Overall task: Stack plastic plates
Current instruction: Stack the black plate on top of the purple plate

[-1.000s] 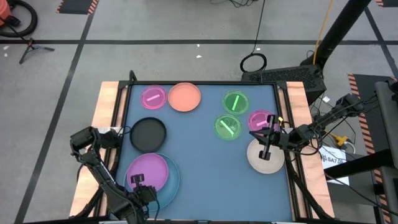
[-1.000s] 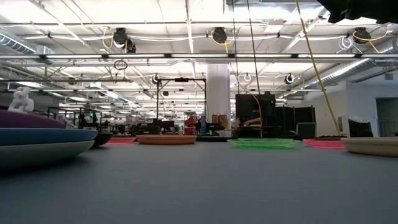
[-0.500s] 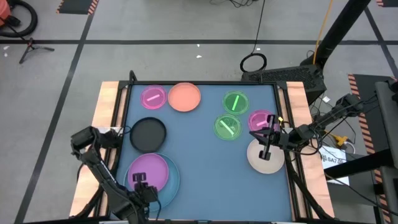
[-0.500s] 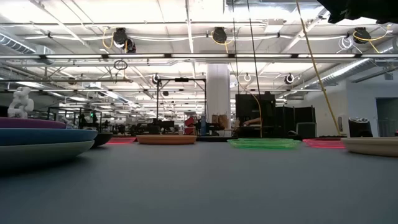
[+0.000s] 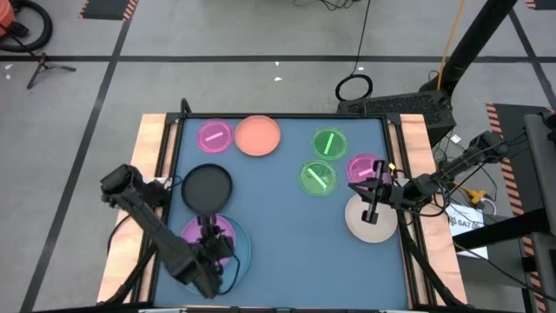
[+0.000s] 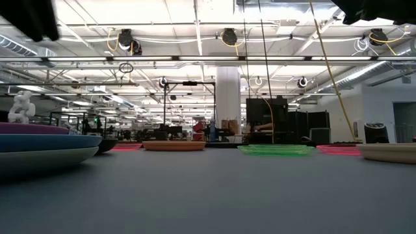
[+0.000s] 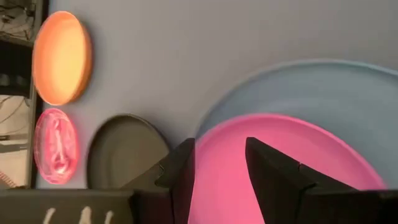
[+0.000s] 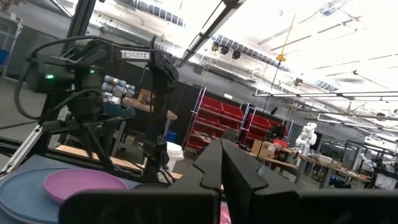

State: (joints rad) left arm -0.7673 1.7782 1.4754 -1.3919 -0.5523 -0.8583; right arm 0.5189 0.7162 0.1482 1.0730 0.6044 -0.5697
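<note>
Our left gripper (image 7: 219, 168) hovers with fingers parted and empty over the round purple plastic plate (image 7: 273, 168), which lies inside the large light-blue plastic plate (image 7: 311, 87) at the table's near left, a stack begun where we judge the rest belong. Our right gripper (image 5: 372, 211) waits clenched above the beige plastic plate (image 5: 358, 222). Only the wrist view shows the gap between the fingers; from above the arm hides much of that purple plate.

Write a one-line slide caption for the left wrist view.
Open left gripper above the purple plate nested in the light-blue plate; black plate, orange plate, pink plate beyond.
</note>
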